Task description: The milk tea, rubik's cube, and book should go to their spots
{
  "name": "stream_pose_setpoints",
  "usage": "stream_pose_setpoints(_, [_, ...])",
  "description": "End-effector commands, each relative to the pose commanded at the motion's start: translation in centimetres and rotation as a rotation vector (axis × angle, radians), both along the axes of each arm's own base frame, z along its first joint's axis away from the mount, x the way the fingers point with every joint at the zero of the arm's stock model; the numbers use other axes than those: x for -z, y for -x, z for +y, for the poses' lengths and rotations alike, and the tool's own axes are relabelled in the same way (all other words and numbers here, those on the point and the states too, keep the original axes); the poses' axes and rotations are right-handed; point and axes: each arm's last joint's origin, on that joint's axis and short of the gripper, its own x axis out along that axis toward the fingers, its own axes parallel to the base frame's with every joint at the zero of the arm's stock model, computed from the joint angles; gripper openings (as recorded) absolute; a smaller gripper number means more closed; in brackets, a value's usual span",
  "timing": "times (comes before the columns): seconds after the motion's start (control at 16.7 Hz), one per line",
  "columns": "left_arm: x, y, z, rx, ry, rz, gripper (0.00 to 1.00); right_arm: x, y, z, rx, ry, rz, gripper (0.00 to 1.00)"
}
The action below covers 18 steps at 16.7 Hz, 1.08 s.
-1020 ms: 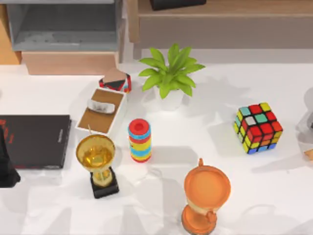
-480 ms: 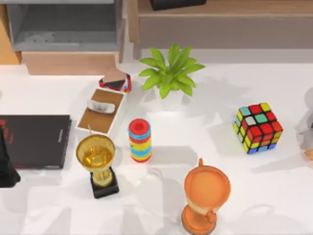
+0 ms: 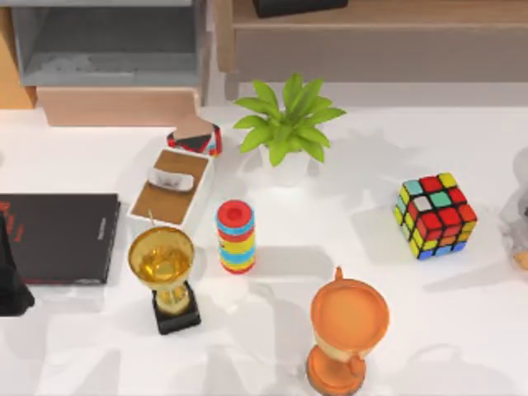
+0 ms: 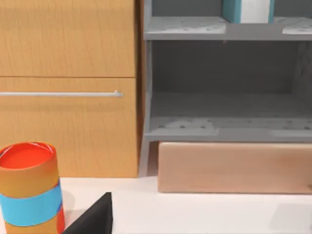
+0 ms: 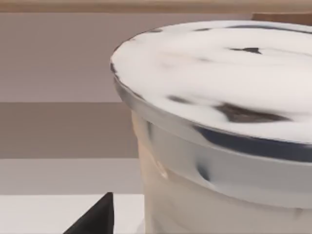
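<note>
Far left edge of the table, the left arm (image 3: 10, 280) is parked just beside the flat black book (image 3: 58, 238). A dark bit of the left gripper (image 4: 92, 222) pokes into its wrist view, but honestly I can't tell if it's released or clenched. That camera faces a grey shelf (image 4: 224, 129) next to a wooden cabinet (image 4: 68, 87), and the light-blue book (image 4: 246, 10) stands upright on the shelf's upper level. There's also an orange and blue can (image 4: 29, 190) close by.

Moving right on the table: a white tray (image 3: 173, 188), a gold trophy (image 3: 162, 272) in front of it, then a striped ring stack (image 3: 236, 237). A potted plant (image 3: 285, 128) sits further back near the middle, and an orange trophy (image 3: 348, 334) is at the front edge.

The cube (image 3: 435, 214) is on the right side, sitting on the table well apart from everything else, nothing touching it.

The right arm (image 3: 520, 223) is at the far right edge. Its wrist view has the milk tea (image 5: 219, 122) right up close, white lid on, upright. A dark bit of the right gripper (image 5: 92, 219) shows there; can't tell whether it's grasping the cup or not.
</note>
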Motion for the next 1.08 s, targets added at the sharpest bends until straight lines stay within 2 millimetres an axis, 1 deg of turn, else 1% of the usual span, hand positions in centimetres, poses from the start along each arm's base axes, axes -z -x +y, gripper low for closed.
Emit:
stream_pose_setpoints(0.12, [0.0,0.0,0.0,0.0,0.0,0.0,1.0,-0.5,0.0,-0.5,0.017,0.006,-0.008,1.0])
stream_pose_setpoints(0.3, [0.0,0.0,0.0,0.0,0.0,0.0,1.0,-2.4,0.4,-1.2,0.044,0.014,-0.021,1.0])
stream_pose_setpoints(0.54, [0.0,0.0,0.0,0.0,0.0,0.0,1.0,-4.6,1.5,-0.5,0.019,0.007,-0.013,1.0])
stream_pose_setpoints(0.66, [0.0,0.0,0.0,0.0,0.0,0.0,1.0,-5.0,1.9,0.0,0.002,0.001,-0.002,1.0])
stream_pose_setpoints(0.84, [0.0,0.0,0.0,0.0,0.0,0.0,1.0,-5.0,2.0,0.0,0.0,0.0,0.0,1.0])
stream_pose_setpoints(0.96, [0.0,0.0,0.0,0.0,0.0,0.0,1.0,-5.0,1.9,-0.1,0.004,0.002,-0.003,1.0])
stream_pose_setpoints(1.08, [0.0,0.0,0.0,0.0,0.0,0.0,1.0,-5.8,1.3,-0.2,0.01,0.007,-0.015,1.0])
